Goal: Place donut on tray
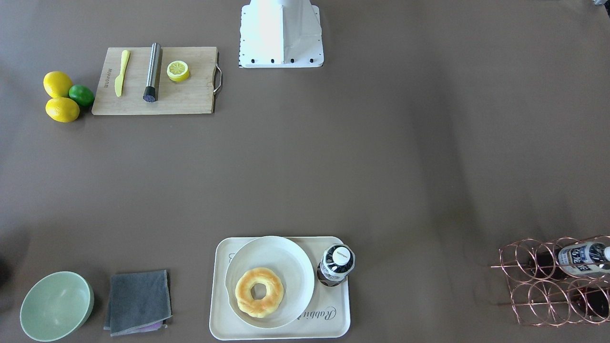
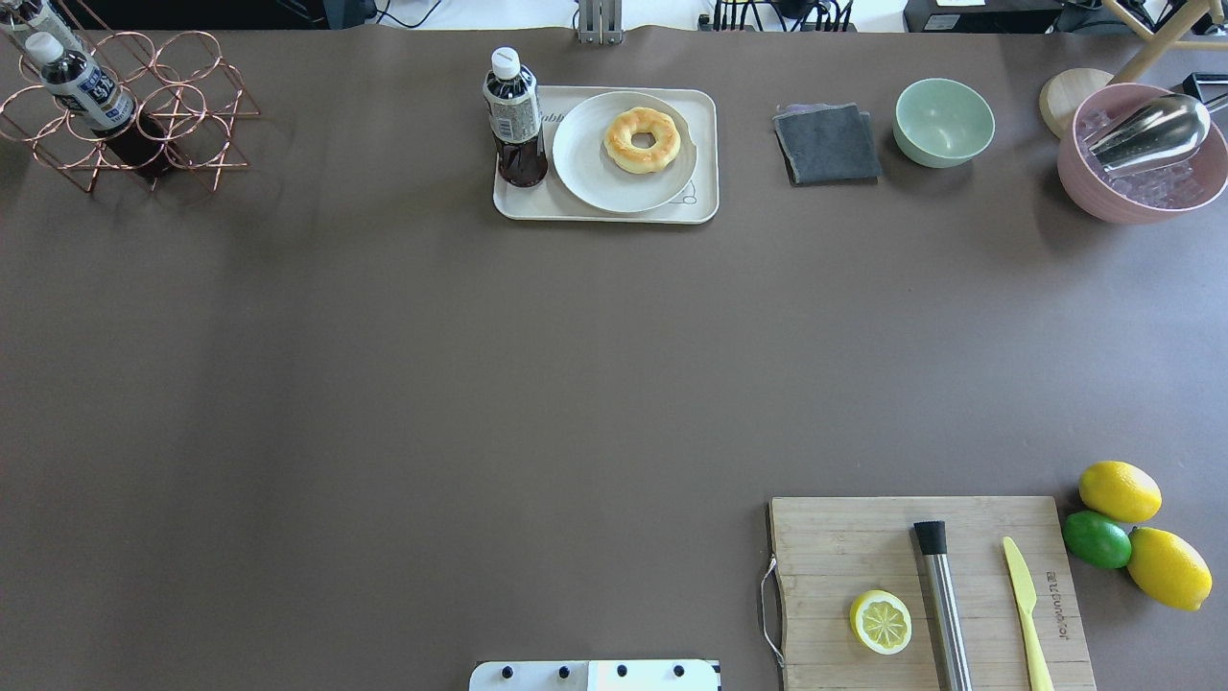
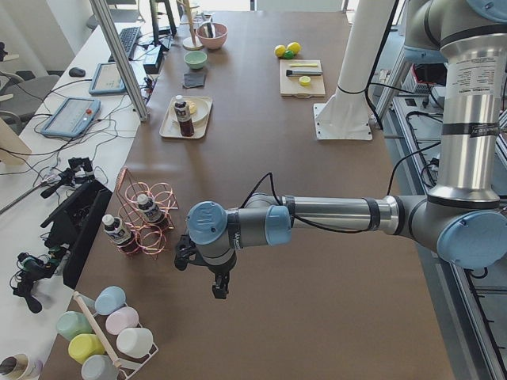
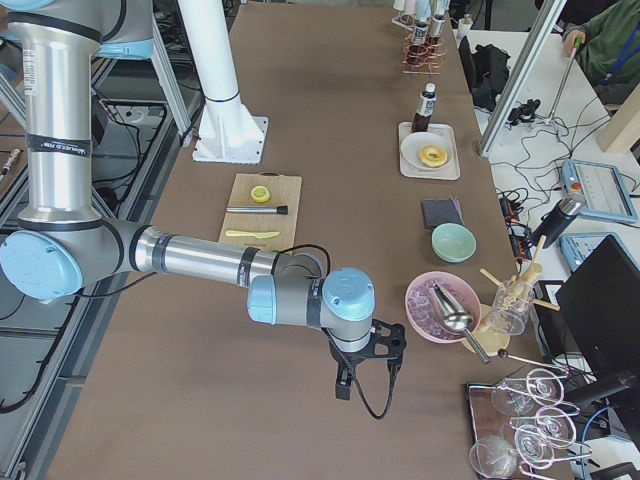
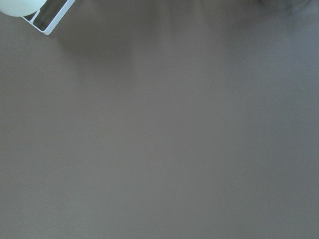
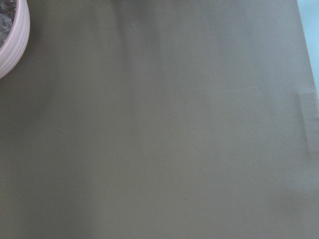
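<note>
The golden donut (image 1: pixel 259 291) lies on a round white plate (image 1: pixel 286 255), and the plate rests on the cream tray (image 1: pixel 333 324) at the operators' edge of the table. In the overhead view the donut (image 2: pixel 642 140) sits on the plate (image 2: pixel 590 178) at the far middle, inside the tray (image 2: pixel 702 206). My left gripper (image 3: pixel 219 286) shows only in the exterior left view, far from the tray at the table's left end. My right gripper (image 4: pixel 350 385) shows only in the exterior right view, near the pink bowl. I cannot tell whether either is open or shut.
A dark drink bottle (image 1: pixel 336 264) stands on the tray beside the plate. A grey cloth (image 1: pixel 138 301) and green bowl (image 1: pixel 56 305) lie nearby. A copper bottle rack (image 2: pixel 115 115), a pink ice bowl (image 2: pixel 1142 158) and a cutting board (image 2: pixel 921 585) with lemon half, muddler and knife stand further off.
</note>
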Robot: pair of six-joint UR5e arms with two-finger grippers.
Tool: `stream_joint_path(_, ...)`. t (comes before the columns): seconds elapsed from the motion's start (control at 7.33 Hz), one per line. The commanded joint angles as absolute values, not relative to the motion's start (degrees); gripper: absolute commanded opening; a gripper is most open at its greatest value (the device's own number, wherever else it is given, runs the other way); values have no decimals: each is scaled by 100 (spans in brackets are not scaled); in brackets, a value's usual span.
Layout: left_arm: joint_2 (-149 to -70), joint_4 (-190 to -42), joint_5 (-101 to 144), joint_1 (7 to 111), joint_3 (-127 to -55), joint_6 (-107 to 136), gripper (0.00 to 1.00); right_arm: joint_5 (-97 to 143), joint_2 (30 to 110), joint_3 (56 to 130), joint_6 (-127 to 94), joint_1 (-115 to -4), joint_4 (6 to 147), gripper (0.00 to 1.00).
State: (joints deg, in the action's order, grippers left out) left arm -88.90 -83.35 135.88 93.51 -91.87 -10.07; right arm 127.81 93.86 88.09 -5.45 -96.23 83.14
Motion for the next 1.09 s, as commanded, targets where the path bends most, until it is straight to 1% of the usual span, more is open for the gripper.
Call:
stream_joint_path(0.0,-8886,-8323,13588,9352,-9141,-1002,98,12779,9378,8807,-545,-9633,8306,100)
stream_joint_path(0.95,-8886,-8315,13605,9360,-9044,-993,98,12753,9536,8859,-554,-9642,8297,100)
